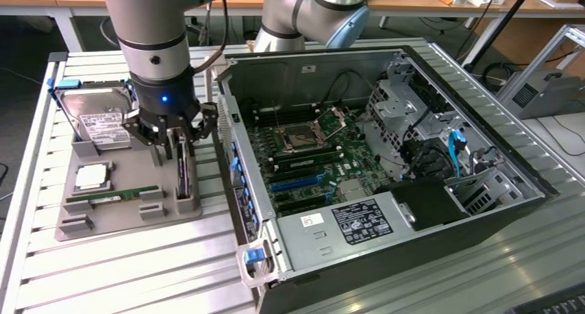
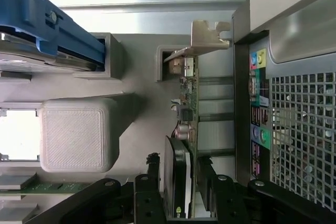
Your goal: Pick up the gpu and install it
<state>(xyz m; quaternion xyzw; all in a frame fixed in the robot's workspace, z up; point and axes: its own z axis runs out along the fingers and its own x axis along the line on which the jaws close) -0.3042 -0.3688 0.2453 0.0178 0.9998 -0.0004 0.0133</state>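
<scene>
The gpu shows a green board edge speckled with silver parts, a black side and a pale silver bracket. Its tray is mid-grey, one block finely cross-hatched. The gripper is black under a blue light. The hard drive bears a white label and blue rails; the RAM stick is green. The computer case is black outside, grey metal within — green motherboard, blue slots — and its rear grille is a grid of square holes beside blue, lime and green ports. The table is silver, striped with ribs
</scene>
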